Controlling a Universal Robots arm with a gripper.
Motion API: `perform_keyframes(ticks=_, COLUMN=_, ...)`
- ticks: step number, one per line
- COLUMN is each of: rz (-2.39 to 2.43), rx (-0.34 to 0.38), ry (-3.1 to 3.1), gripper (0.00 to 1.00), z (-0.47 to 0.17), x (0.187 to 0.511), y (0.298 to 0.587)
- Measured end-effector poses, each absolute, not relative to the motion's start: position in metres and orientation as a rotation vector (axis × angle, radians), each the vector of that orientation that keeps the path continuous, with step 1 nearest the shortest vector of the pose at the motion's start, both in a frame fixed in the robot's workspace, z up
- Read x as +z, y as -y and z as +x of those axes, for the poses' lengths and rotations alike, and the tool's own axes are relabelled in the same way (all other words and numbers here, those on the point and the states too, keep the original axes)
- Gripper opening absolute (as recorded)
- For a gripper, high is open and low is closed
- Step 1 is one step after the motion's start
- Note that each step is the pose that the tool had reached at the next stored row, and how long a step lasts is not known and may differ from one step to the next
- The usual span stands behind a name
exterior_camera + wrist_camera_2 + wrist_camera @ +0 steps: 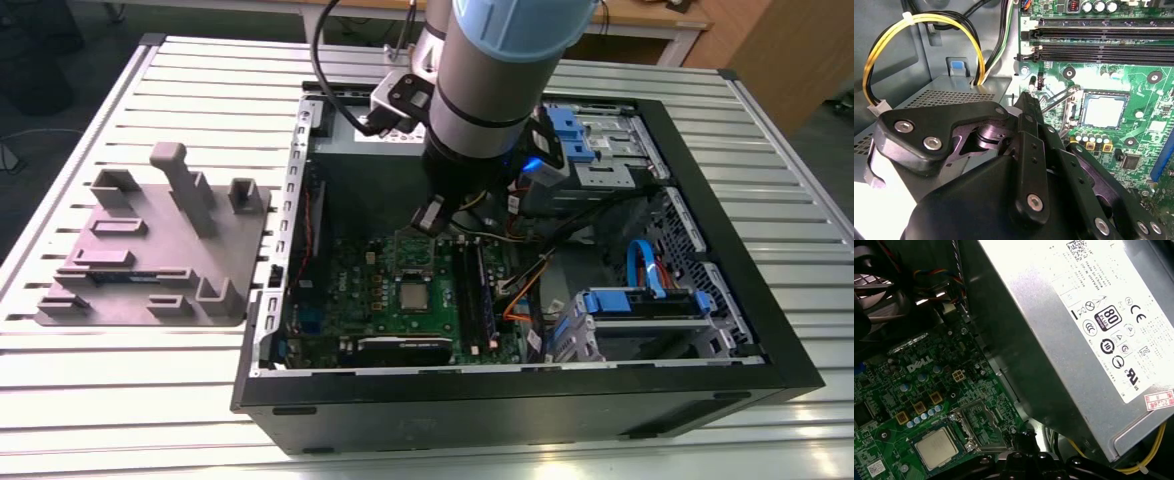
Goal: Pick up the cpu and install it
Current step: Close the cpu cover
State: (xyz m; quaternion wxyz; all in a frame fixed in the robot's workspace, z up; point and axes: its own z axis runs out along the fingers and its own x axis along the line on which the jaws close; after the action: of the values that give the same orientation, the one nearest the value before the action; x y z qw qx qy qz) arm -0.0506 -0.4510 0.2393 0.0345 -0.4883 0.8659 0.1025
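We see the tool (1026,97) with its fingers drawn together to a narrow tip and nothing between them; it hangs just above the motherboard (400,290), beside the socket's raised metal lever (1056,100). In the first wrist view its dark tip (1024,440) sits near the open socket frame (979,427). The arm (487,90) reaches steeply down into the open case (534,390), its wrist over the board's upper part.

Going from the exterior view's left: a grey fixture tray (147,250) lies on the slatted surface (120,400), apart from the case. Inside the case, the cpu (416,296) lies flat in its socket on the board, silvery top up; we see it in both wrist views too (1104,111) (936,447). The power supply (1094,325) stands close beside the board
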Motion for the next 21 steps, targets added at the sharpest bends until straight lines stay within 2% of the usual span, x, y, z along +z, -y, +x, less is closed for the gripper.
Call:
perform_keyframes(ticks=14, rz=-1.514, rx=0.313, ry=-2.658, gripper=0.11, z=-0.0533, x=0.2436, y=0.4520)
perform_keyframes(ticks=21, rz=-1.530, rx=0.264, ry=-2.676, gripper=0.11, z=-0.0547, x=0.2436, y=0.4561)
